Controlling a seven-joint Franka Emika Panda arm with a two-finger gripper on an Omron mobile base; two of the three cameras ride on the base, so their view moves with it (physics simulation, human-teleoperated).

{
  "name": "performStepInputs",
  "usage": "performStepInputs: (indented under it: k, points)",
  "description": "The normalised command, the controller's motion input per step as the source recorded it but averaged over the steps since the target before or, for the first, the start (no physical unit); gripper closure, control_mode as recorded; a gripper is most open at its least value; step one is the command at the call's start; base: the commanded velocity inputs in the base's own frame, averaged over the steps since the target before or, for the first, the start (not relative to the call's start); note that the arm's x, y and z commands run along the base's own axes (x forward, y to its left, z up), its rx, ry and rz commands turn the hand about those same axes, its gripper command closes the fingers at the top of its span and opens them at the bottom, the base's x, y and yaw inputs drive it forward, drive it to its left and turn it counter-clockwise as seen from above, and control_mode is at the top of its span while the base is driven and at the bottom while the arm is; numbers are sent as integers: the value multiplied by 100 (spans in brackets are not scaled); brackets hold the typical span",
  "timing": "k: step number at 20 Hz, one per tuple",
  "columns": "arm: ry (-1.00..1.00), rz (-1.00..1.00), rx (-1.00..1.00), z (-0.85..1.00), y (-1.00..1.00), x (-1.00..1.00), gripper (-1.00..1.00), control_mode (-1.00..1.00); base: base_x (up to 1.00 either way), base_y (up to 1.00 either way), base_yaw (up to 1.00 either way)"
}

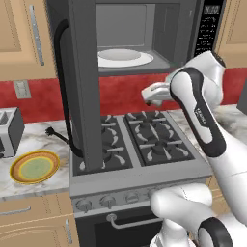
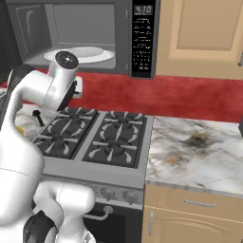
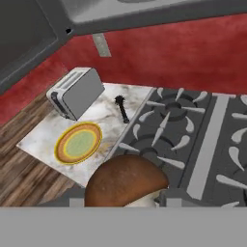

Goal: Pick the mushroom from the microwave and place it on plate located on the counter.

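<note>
The white arm rises from the base, bends at a dark elbow joint and reaches forward and to the left, with the hand held high over the stove, just below the microwave opening. The gripper [image 3: 126,198] looks down and forward. Its two fingers are closed on the mushroom [image 3: 126,181]; the brown cap sits between the tips. In the right base view the wrist mostly hides the fingers.
</note>
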Motion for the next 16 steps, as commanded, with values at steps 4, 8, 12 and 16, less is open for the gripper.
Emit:
performStepInputs:
  k: [4, 8, 12, 16]
  points:
    - [-1, 13, 0, -79, 26, -4, 100, -100, 0, 0, 0]
    - [3, 17, 0, -53, 54, 32, 100, -100, 0, 0, 0]
    - [8, 18, 0, -52, 63, 41, 100, -100, 0, 0, 0]
    - [9, 19, 0, -63, 62, 31, 100, -100, 0, 0, 0]
